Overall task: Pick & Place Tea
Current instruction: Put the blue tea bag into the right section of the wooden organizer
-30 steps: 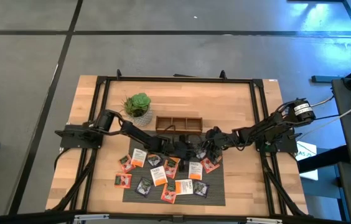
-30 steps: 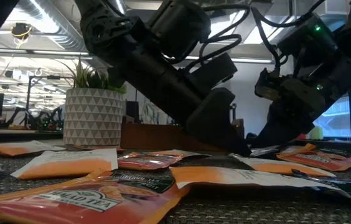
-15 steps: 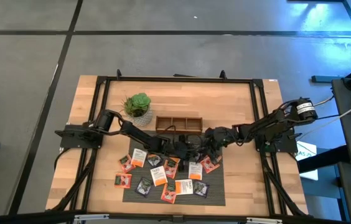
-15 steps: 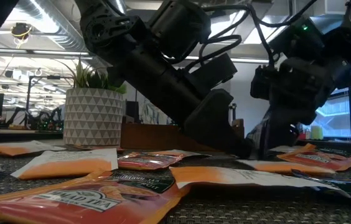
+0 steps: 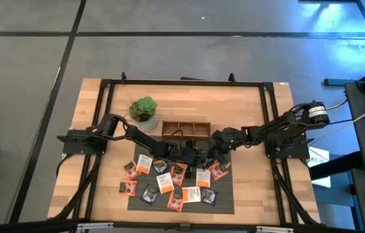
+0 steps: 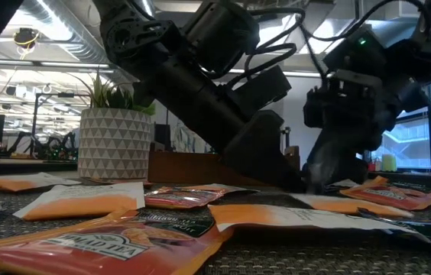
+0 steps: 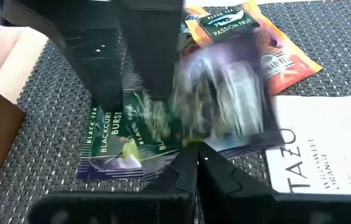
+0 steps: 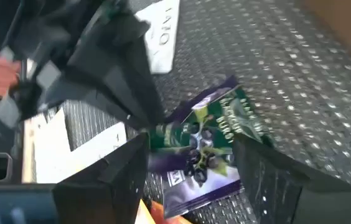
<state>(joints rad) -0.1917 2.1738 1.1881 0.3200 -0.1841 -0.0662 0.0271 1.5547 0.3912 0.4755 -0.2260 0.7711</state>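
Several small tea sachets, orange-red, white and dark, lie scattered on the dark woven mat (image 5: 224,197). My left gripper (image 7: 197,158) reaches over the mat's far part (image 5: 199,152) and is shut on a dark green-and-purple tea sachet (image 8: 210,140). My right gripper (image 8: 191,149) stands open, one finger on either side of that sachet and clear of it (image 5: 217,147). A second dark sachet (image 7: 110,146) lies flat on the mat just below. My left gripper pinches the dark sachet's edge (image 8: 157,138) between its two fingertips, slanting down from the table's left. The sachet sticks out past the fingertips, tilted, over the mat. Whether its far end rests on the sachets below I cannot tell.
The brown three-compartment tray (image 5: 186,127) stands just beyond both grippers, the potted plant (image 5: 143,109) to its left. A white sachet (image 7: 325,143) and an orange one (image 7: 250,37) lie close to the held sachet. Bare wood surrounds the mat.
My right gripper has opened and let go of the dark sachet. It has rolled at the wrist and drawn back a little toward the table's far edge. The sachet stays in my left gripper's fingertips and shows blurred in the left wrist view.
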